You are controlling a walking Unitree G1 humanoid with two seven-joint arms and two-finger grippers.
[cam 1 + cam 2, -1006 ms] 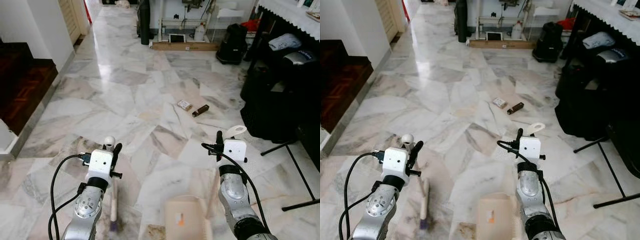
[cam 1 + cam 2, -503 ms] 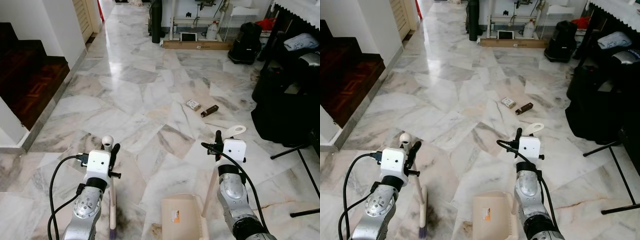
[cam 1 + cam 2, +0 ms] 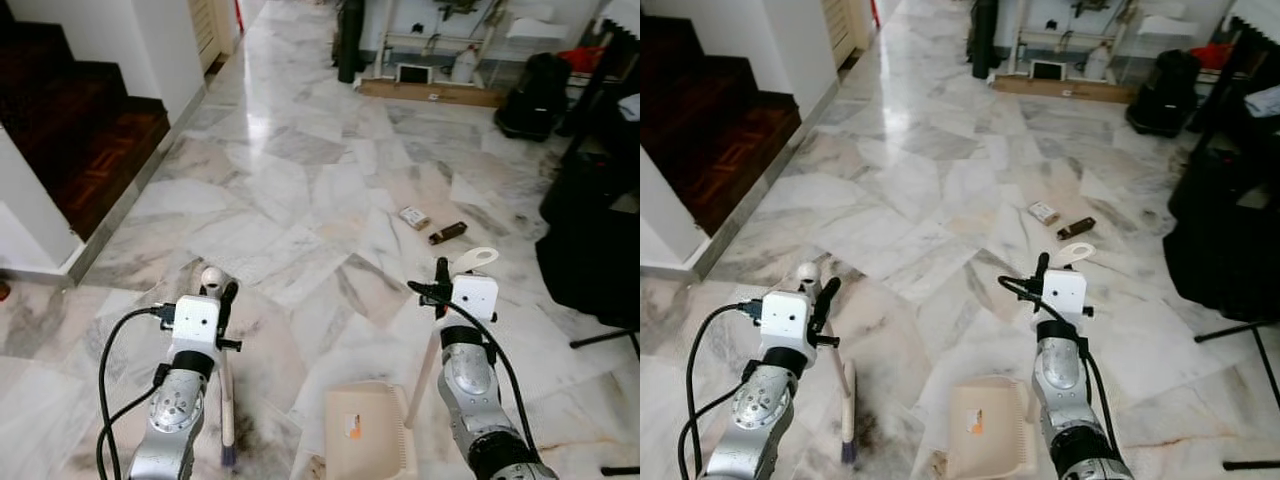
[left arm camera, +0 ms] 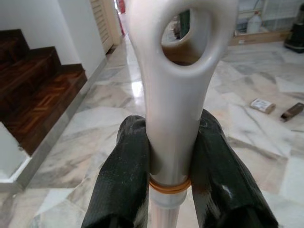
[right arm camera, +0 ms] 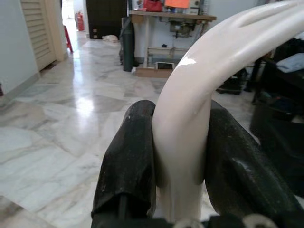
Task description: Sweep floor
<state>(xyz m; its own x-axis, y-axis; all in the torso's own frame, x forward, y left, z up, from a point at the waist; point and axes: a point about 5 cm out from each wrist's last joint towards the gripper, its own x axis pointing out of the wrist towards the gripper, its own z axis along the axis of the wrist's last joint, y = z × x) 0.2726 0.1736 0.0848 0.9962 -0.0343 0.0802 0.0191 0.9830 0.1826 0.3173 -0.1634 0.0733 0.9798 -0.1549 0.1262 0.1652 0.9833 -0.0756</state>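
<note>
Where clamped, broom near-upright.

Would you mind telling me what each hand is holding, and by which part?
The left hand grips the broom near its handle top; the right hand grips the dustpan by its curved handle.

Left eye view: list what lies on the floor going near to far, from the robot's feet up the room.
dustpan → brown bar-shaped piece of litter → small pale box → long wooden plank → white bottle
</note>
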